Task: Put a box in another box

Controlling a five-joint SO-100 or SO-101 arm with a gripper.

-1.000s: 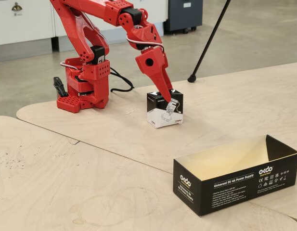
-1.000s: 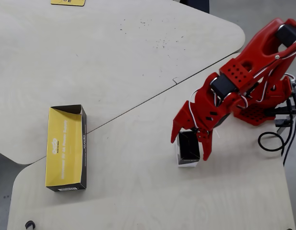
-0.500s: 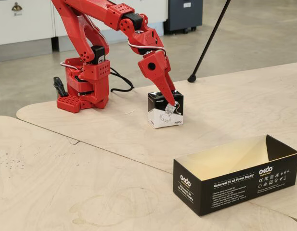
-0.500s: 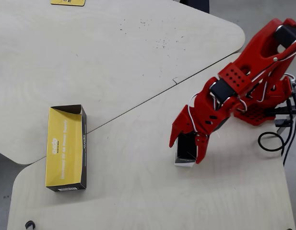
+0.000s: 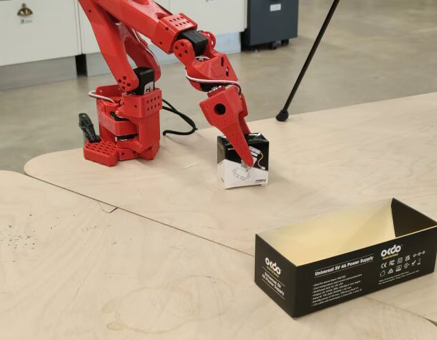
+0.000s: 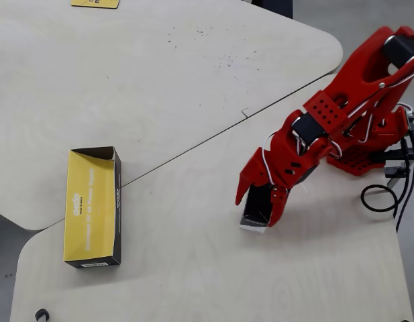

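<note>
The small black-and-white box [image 5: 231,175] stands on the plywood table, in front of the red arm's base. It also shows in the overhead view [image 6: 255,215]. My gripper [image 5: 246,160] points down over it with one finger on each side [image 6: 259,202], and the jaws sit against its sides. The box still rests on the table. The long black box [image 5: 345,273] with white power supply print lies open-topped at the near right of the fixed view. In the overhead view [image 6: 117,201] it lies at the left, yellow inside and empty, well apart from the gripper.
The arm's base [image 5: 122,134] stands at the back left with a black cable [image 6: 381,201] beside it. A black tripod leg [image 5: 307,60] stands on the table near its edge. A seam between table panels [image 6: 193,149] runs under the long box. A yellow item [image 6: 94,3] lies at the far edge.
</note>
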